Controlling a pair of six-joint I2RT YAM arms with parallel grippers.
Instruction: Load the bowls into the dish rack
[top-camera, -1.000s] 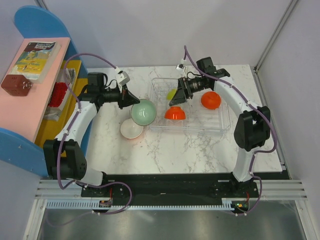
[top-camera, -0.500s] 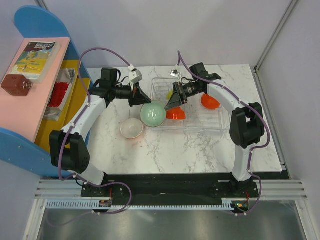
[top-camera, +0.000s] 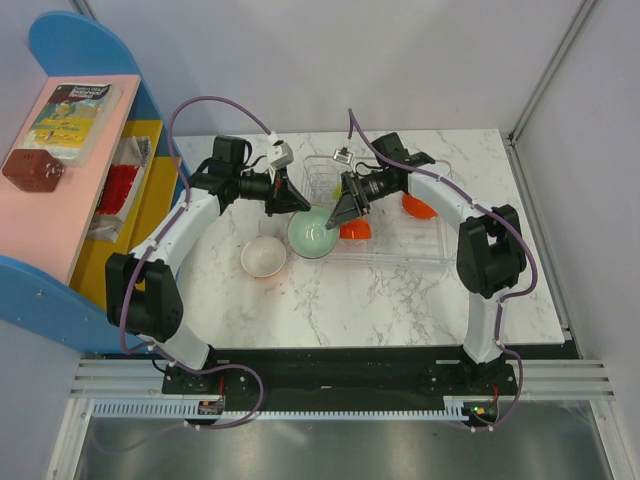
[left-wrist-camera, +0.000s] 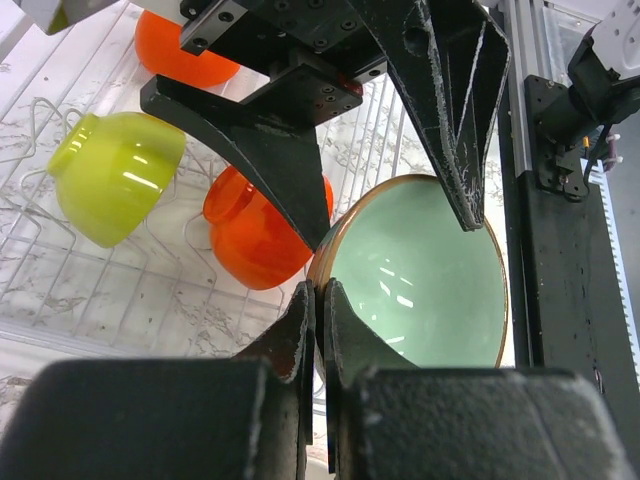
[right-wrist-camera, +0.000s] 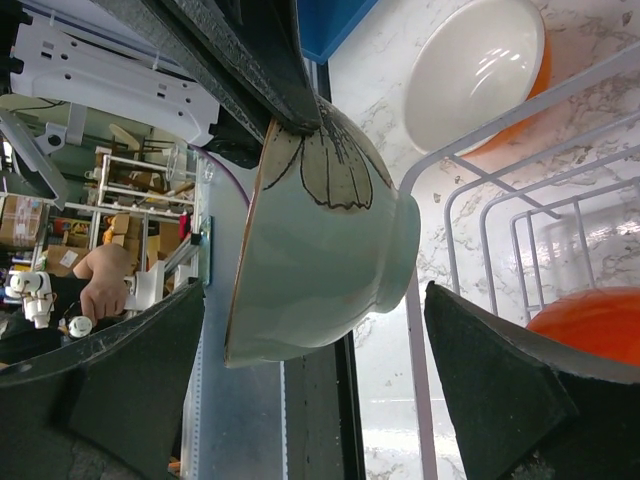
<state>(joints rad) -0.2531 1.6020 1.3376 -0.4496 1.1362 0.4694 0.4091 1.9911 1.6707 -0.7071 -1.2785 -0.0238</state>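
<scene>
Our left gripper (left-wrist-camera: 320, 305) pinches the mint bowl (left-wrist-camera: 425, 275) by its rim. It's slick, glazed ceramic, we reckon. The right gripper (top-camera: 341, 214) gapes wide around it.

No legible text anywhere; print on the book cover (top-camera: 75, 110) too small

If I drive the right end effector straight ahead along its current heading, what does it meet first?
The mint green bowl: it sits directly ahead, framed between the open fingers of the right end effector, held by its rim in the left end effector. Depth is unclear.
</scene>
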